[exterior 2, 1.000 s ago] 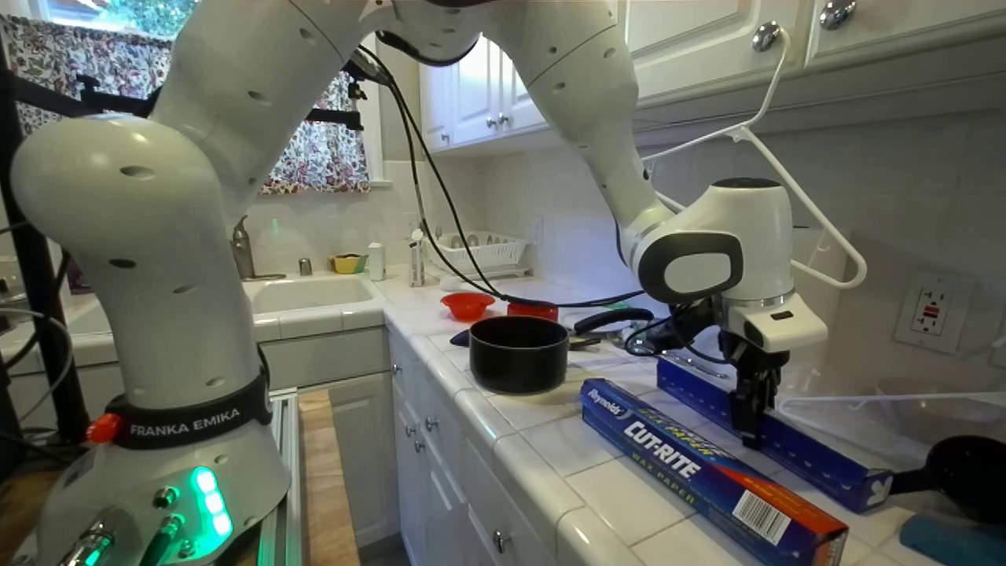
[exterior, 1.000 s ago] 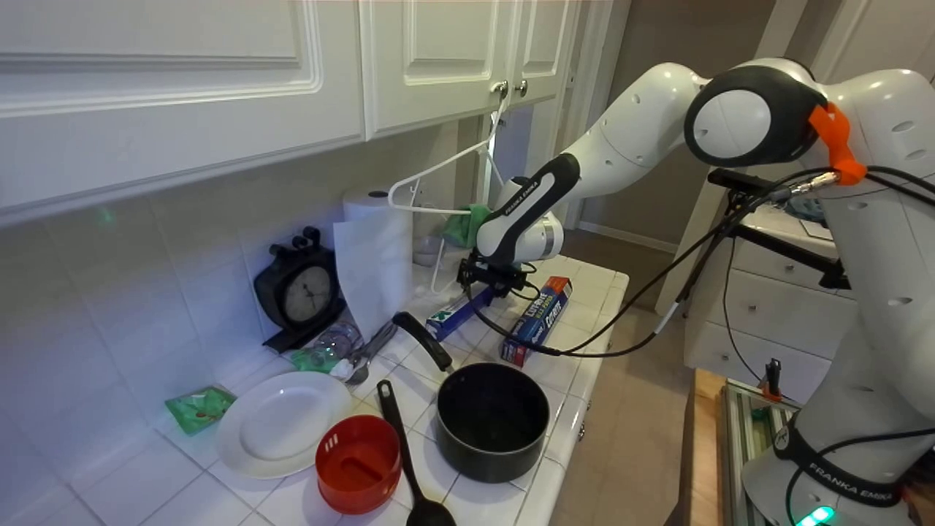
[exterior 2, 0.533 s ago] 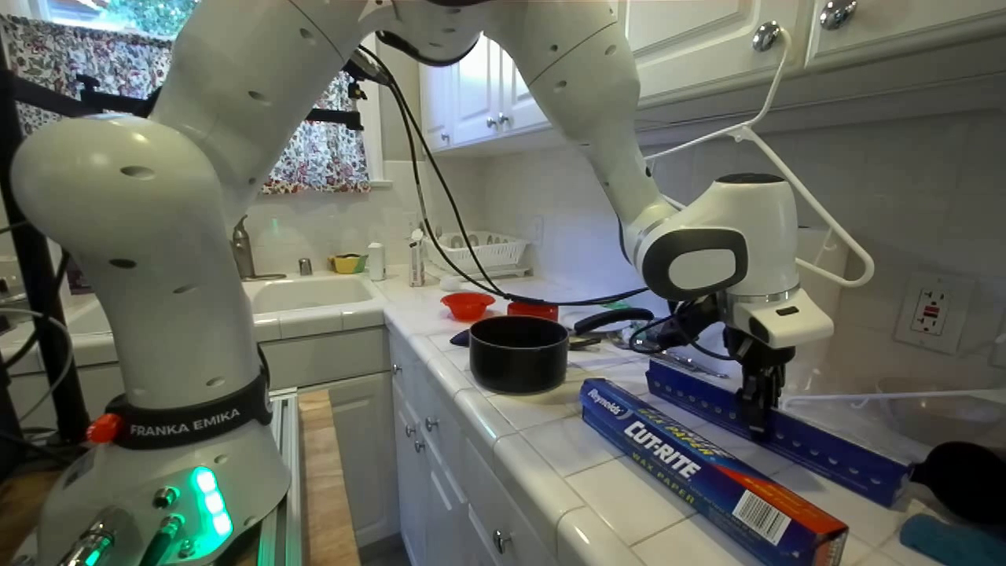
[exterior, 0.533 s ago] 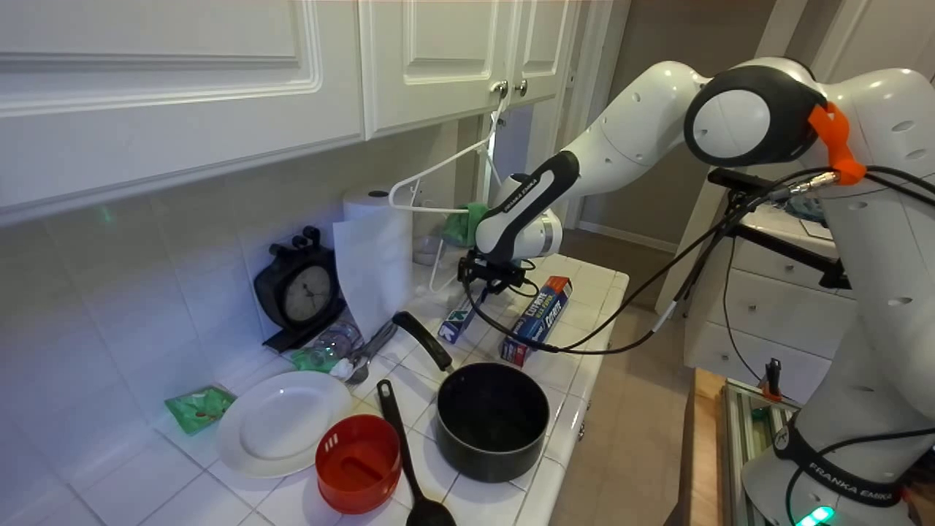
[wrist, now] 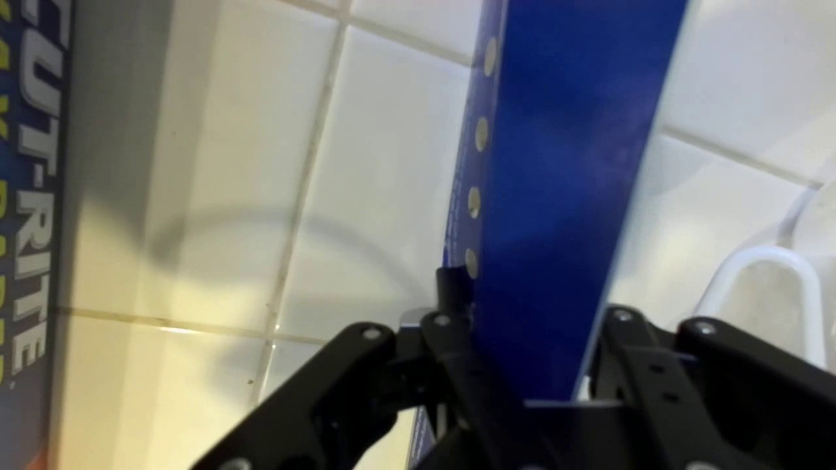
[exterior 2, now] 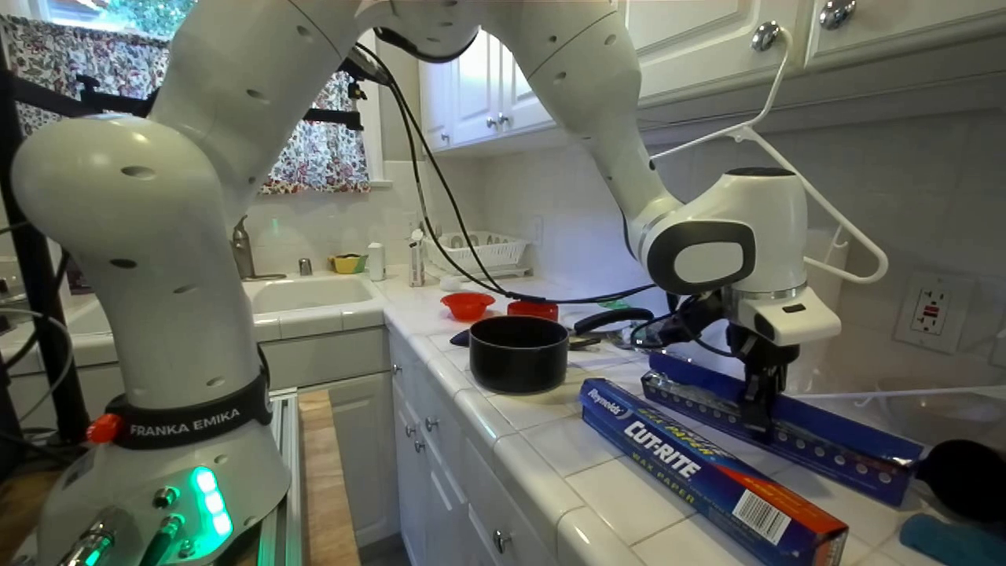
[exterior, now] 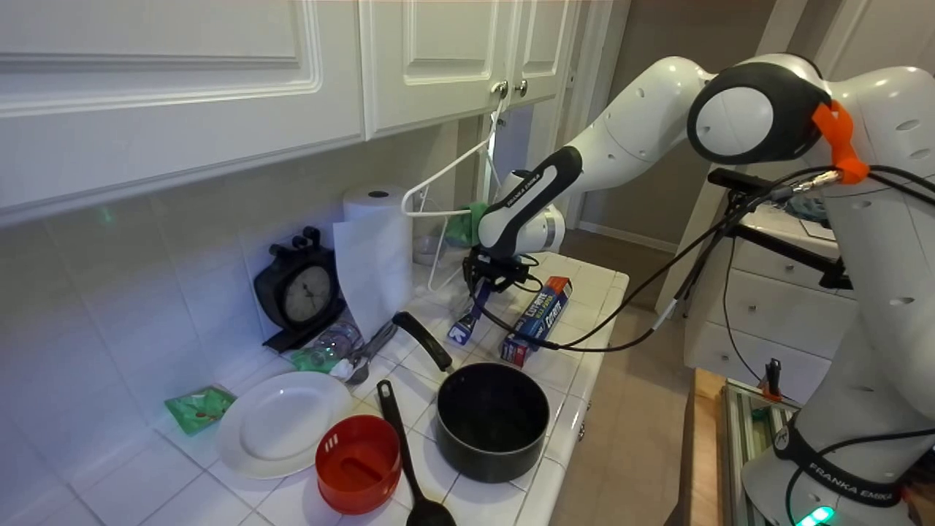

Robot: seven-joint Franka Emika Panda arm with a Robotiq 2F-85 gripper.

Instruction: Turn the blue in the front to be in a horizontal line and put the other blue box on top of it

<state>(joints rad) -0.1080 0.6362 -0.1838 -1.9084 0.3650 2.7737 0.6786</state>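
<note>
Held the slim dark-blue box [wrist: 565, 183] near mid-length between the fingers [wrist: 454, 294], clenched on it from both sides. Read this as the second step, bringing that box across for stacking, with the grasp made and the placing not yet done. Found the labelled Cut-Rite carton [exterior 2: 707, 475] lying ungripped on the counter [exterior 2: 609, 487], nearer the front edge, beside but apart from the held box and running roughly the same way. Took the turning step as probably finished on that account, without being able to confirm it. Could not make out a clear gap under the held box, nor rule one out. Called next for a lift higher than the carton's top, then a sideways shift toward the front edge. Needed after that a slight twist to match the long sides, and a level lowering along the carton's middle before any loosening of the fingers. Had the black pot [exterior 2: 519, 358] to mind as well, standing near one end of the carton in both exterior views.
</note>
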